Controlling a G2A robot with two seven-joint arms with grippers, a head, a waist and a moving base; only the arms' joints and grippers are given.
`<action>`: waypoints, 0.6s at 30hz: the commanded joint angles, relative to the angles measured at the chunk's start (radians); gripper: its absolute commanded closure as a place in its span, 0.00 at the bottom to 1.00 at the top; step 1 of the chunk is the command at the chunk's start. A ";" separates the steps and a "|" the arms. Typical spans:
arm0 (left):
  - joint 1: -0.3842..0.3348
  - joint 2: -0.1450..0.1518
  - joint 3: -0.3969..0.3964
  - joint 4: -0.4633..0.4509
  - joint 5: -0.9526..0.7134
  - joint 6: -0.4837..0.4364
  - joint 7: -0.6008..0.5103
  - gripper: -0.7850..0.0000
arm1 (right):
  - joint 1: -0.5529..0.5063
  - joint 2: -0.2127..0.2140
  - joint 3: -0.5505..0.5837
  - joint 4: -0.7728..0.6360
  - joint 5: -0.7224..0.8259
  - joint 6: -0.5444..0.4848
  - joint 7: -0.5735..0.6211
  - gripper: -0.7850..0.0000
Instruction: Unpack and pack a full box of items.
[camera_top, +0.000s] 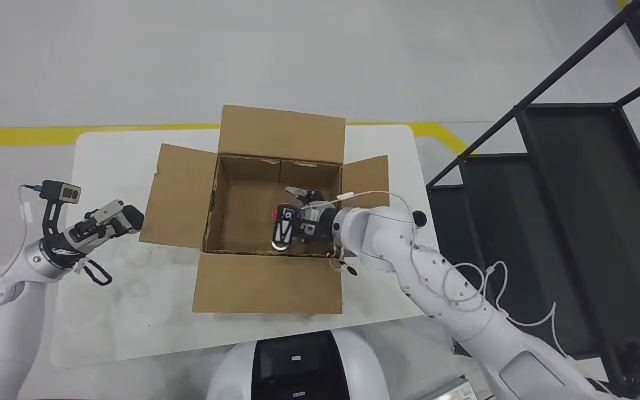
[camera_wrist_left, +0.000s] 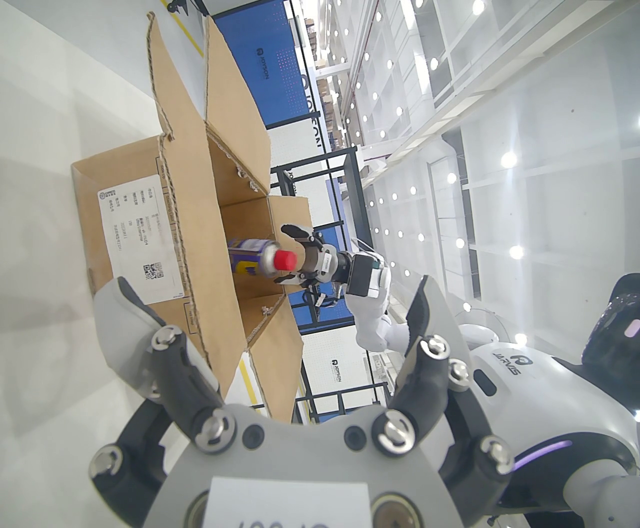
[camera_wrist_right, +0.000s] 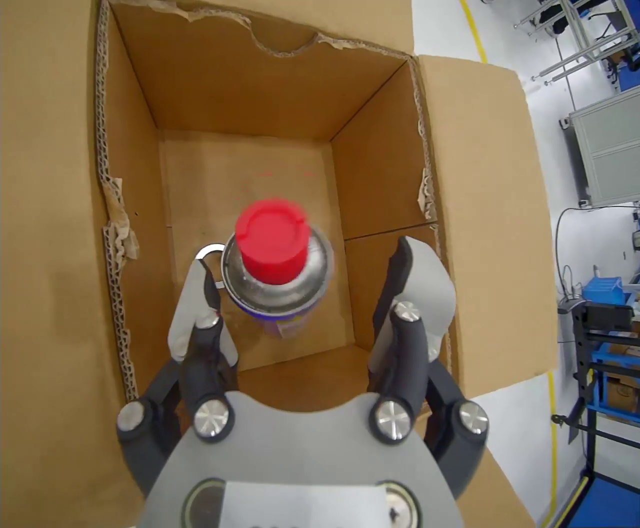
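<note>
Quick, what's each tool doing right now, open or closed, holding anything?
Left tool: open, empty, beside the box.
Right tool: open, straddling the spray can in the box, not clamped on it.

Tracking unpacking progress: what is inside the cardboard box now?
A red-capped spray can sits in the cardboard box, between the open jaws of the right gripper. The floor beneath the can and gripper is mostly bare.

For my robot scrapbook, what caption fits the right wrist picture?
Open right gripper over a red-capped silver metal spray can, upright inside an open brown cardboard box.
</note>
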 joint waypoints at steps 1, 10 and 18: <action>0.000 0.000 0.000 0.000 0.000 0.000 0.000 0.00 | 0.002 -0.002 0.009 0.002 0.044 -0.003 -0.016 0.00; 0.000 0.000 0.000 0.000 0.000 0.000 0.000 0.00 | -0.021 0.004 0.077 -0.027 0.194 -0.062 -0.129 0.00; 0.000 0.000 0.000 0.000 0.000 0.000 0.000 0.00 | -0.113 0.026 0.201 -0.114 0.348 -0.113 -0.243 0.00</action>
